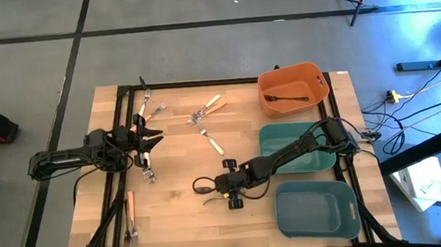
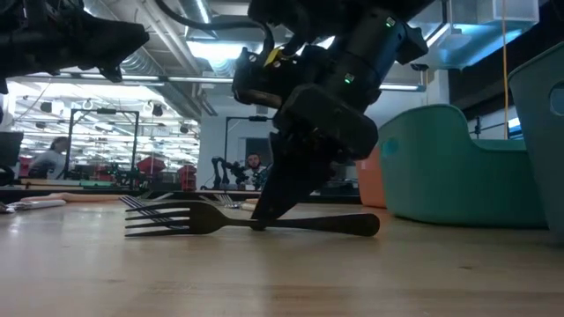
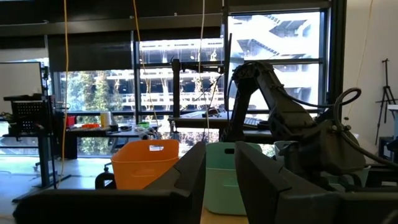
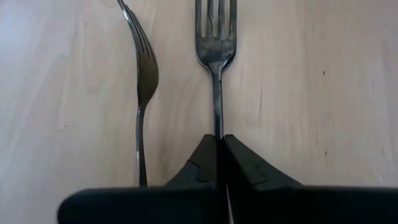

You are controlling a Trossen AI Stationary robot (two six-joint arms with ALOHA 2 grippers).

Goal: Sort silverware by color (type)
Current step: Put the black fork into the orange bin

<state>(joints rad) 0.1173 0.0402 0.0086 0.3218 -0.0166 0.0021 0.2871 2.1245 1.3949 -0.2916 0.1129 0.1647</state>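
Observation:
Two dark forks lie side by side on the wooden table (image 1: 180, 215) near its middle front. My right gripper (image 4: 217, 138) is shut on one fork (image 4: 216, 56); the other fork (image 4: 145, 74) lies untouched just beside it. The low view shows the gripped fork (image 2: 308, 224) flat on the wood under the gripper (image 2: 263, 216). My left gripper (image 1: 155, 139) hovers open and level over the table's left part, holding nothing. Orange-handled forks (image 1: 207, 109) and a silver one (image 1: 149, 174) lie scattered. My right gripper pinches the fork's thin stem (image 4: 217, 124), just behind its head, between the two fingertips. The fingers slant down from the table's right side and point along the fork toward its tines. The fork lies flat on the table.
An orange bin (image 1: 317, 79) holding a dark fork stands at the far right. Two teal bins (image 1: 274, 139) (image 1: 316, 211) stand along the right edge under and beside my right arm. Another orange-handled fork (image 1: 131, 215) lies near the front left.

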